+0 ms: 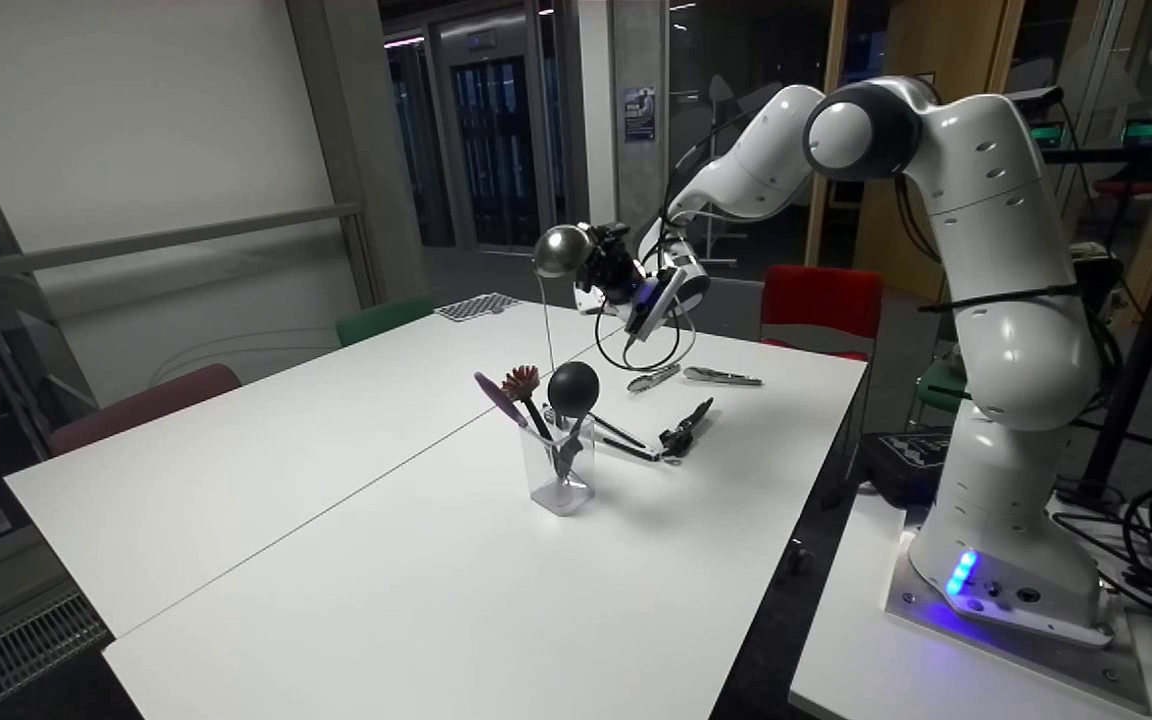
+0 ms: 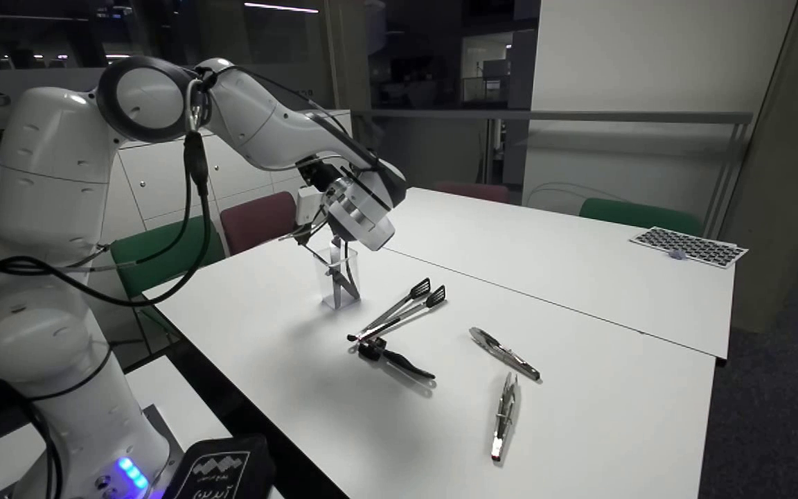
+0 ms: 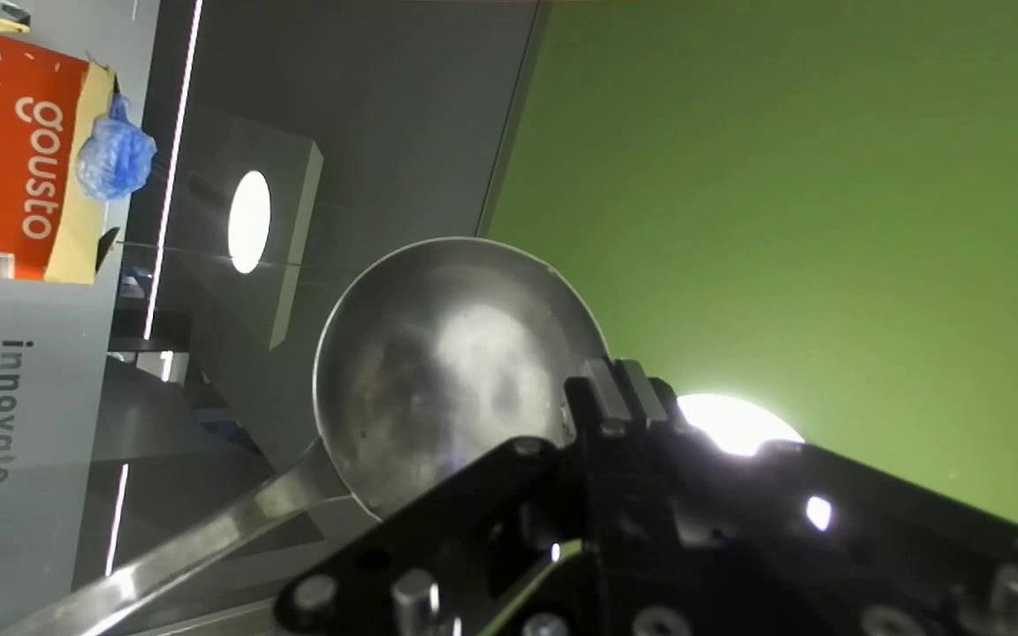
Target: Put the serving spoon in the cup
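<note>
Spoon (image 3: 452,375), shiny metal, round-bowled, clear squarish cup (image 1: 542,477)

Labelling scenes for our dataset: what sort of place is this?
Probably a meeting room or office-style lab: there's a large white table, a red chair, and lettering reading "innovate" in the wrist view.

arm (image 1: 996,190): glossy white, rounded | cables (image 2: 196,161): black | base lights (image 1: 961,573): blue | claw (image 3: 621,378): black, silvery screws (image 3: 661,621)
</note>
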Available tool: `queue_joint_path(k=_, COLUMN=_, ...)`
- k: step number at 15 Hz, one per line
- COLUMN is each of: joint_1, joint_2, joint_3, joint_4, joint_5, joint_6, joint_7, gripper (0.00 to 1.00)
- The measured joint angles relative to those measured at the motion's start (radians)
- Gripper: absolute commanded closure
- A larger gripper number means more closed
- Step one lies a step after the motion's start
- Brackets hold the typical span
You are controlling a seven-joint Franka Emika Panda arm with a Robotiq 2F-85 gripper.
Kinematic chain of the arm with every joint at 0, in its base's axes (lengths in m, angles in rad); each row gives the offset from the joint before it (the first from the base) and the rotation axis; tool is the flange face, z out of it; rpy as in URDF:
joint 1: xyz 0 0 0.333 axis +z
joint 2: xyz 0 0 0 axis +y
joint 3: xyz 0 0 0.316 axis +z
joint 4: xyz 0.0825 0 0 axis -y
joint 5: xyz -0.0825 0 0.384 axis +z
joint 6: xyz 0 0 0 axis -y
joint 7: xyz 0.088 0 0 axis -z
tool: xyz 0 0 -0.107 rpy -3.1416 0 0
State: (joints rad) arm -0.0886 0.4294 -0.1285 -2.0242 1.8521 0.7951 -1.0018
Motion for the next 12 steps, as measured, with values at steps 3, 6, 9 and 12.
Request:
queue_joint_path(k=3, joint_1=-0.001, joint_2=0.010, joint_3=0.004, joint_4=0.006, joint_5=0.000, joint_6=0.001, joint_7=0.024, gripper=1.00)
queue_joint_path(k=6, joint_1=-0.007, joint_2=0.036, joint_3=0.001, joint_4=0.009, joint_5=0.001, joint_6=0.001, joint_7=0.045, gripper=1.00)
queue_joint_path(k=9, joint_1=-0.020, joint_2=0.072, joint_3=0.000, joint_4=0.016, joint_5=0.003, joint_6=0.001, joint_7=0.059, gripper=1.00)
queue_joint_path(k=12, joint_1=-0.033, joint_2=0.113, joint_3=-0.001, joint_4=0.034, joint_5=0.008, joint_6=0.001, joint_7=0.076, gripper=1.00)
